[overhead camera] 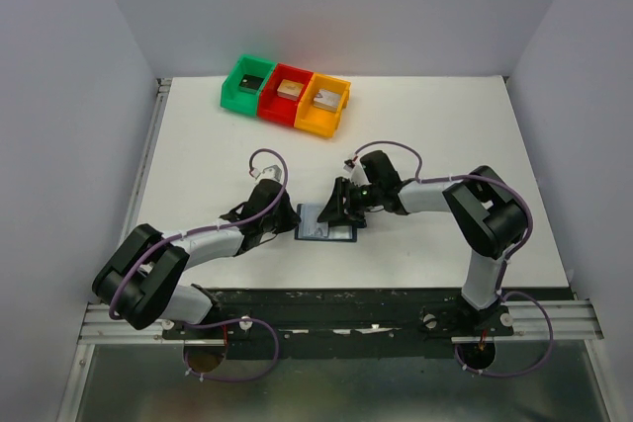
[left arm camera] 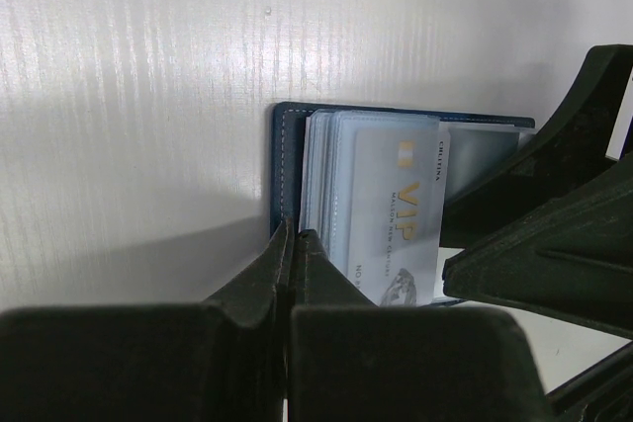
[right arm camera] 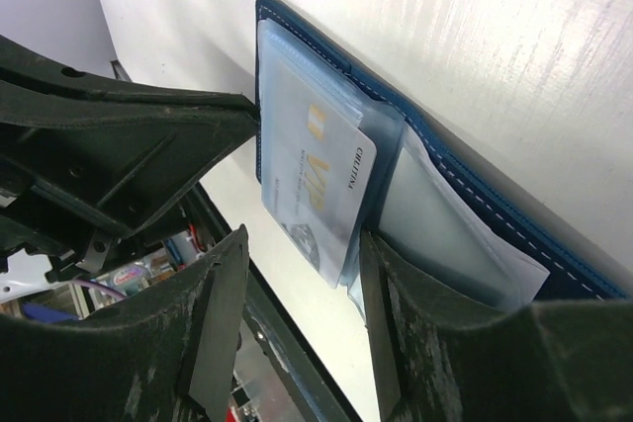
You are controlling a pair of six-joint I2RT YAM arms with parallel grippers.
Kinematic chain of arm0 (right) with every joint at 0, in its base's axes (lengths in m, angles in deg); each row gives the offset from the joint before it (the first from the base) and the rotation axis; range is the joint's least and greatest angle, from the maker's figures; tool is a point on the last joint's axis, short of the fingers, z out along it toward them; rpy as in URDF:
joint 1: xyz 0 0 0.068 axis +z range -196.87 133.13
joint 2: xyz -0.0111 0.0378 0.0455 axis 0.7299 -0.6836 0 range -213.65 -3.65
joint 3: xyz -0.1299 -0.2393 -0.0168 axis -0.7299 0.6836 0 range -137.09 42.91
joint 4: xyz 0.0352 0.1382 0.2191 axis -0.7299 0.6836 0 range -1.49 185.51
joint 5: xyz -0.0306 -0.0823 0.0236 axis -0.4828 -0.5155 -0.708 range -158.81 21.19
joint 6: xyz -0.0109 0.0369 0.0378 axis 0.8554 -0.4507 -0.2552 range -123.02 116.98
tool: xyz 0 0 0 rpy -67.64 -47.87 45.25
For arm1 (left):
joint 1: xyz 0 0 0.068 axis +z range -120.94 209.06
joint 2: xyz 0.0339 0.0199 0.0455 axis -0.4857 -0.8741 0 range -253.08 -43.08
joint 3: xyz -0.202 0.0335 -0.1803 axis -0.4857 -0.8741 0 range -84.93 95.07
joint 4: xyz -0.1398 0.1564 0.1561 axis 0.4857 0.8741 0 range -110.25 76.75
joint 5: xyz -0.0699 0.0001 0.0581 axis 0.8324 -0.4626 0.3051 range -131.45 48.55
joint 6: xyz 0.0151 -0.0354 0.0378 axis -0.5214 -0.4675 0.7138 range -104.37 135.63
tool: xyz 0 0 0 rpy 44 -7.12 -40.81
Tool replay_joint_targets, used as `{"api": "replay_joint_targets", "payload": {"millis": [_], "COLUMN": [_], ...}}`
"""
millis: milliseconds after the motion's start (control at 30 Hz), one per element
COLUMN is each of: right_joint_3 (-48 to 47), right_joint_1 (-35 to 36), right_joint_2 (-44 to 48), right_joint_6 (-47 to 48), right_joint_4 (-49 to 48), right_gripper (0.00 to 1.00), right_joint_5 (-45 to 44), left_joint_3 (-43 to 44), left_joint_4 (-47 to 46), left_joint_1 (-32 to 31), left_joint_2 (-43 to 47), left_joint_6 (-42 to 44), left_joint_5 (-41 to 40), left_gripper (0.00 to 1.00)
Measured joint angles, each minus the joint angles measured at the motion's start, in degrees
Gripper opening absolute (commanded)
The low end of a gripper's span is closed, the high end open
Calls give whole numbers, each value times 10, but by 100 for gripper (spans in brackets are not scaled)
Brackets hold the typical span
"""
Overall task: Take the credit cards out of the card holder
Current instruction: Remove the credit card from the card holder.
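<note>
The card holder (overhead camera: 326, 223) lies open on the table (overhead camera: 445, 126), right between the two grippers. The left gripper (left arm camera: 295, 236) sits at its left edge, and the right gripper (overhead camera: 341, 208) leans in over the far right side.

The left gripper is clenched, with barely a slit between its fingers (left arm camera: 259, 284). The blue stitched cover runs straight into that slit, so it seems to be nipping the cover's edge, though the black fingers hide the actual contact.

Just beyond and to the right of those fingertips is a stack of clear pockets (left arm camera: 321, 175). A silver card (left arm camera: 394, 210) marked VIP stands part way out of them, its printed face up.

The right gripper (right arm camera: 305, 244) is released, its jaws about half open. The lower end of the silver card (right arm camera: 316, 170) hangs in the gap between them, touching neither of the fingers (right arm camera: 223, 333) as far as I can see. Past its right finger, more clear pockets (right arm camera: 445, 219) lie flat against the blue cover.

At the back of the table, well apart from both grippers, three bins (overhead camera: 287, 94) — green, red and orange — stand side by side, each holding a small block.
</note>
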Motion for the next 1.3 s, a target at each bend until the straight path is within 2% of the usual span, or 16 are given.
{"api": "replay_joint_targets", "payload": {"millis": [733,1300], "right_joint_3": [22,9], "right_joint_1": [-5,-6], "right_joint_2": [-11,-47], "right_joint_6": [-73,-83], "right_joint_4": [-130,-142], "right_gripper": [50,49], "right_joint_5": [24,63], "left_joint_3": [0,12], "left_joint_4": [-8,-33], "left_joint_1": [0,0], "left_joint_2": [-12,-38], "left_joint_6": [0,7], "left_joint_5": [16,38], "left_gripper": [0,0]}}
